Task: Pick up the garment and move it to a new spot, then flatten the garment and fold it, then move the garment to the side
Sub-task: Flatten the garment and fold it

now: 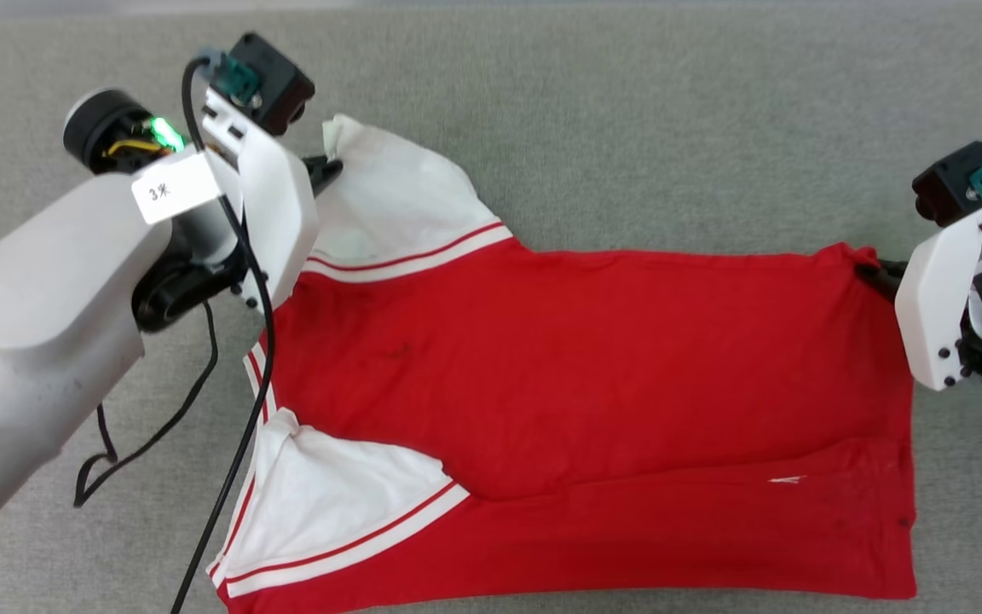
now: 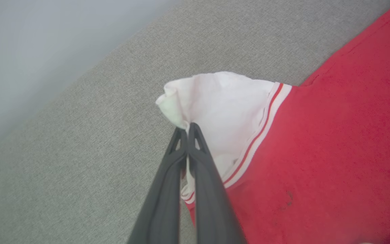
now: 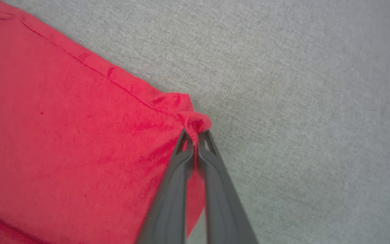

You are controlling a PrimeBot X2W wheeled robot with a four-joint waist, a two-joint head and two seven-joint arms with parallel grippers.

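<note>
The garment (image 1: 593,375) is a red T-shirt with white sleeves, spread sideways across the grey fabric surface, collar end to the left and hem to the right. My left gripper (image 1: 333,168) is shut on the far white sleeve (image 2: 222,105), whose edge bunches at the fingertips (image 2: 195,130). My right gripper (image 1: 875,275) is shut on the far hem corner of the garment (image 3: 195,122), which puckers between the dark fingers (image 3: 212,162). The near sleeve (image 1: 329,503) lies flat at lower left. A small white mark (image 1: 788,480) sits near the hem.
Grey woven surface (image 1: 627,128) stretches all around the shirt, with open room beyond it and to the right. My left arm's black cable (image 1: 239,426) hangs over the shirt's collar side. A pale wall or edge (image 2: 29,51) shows beyond the surface.
</note>
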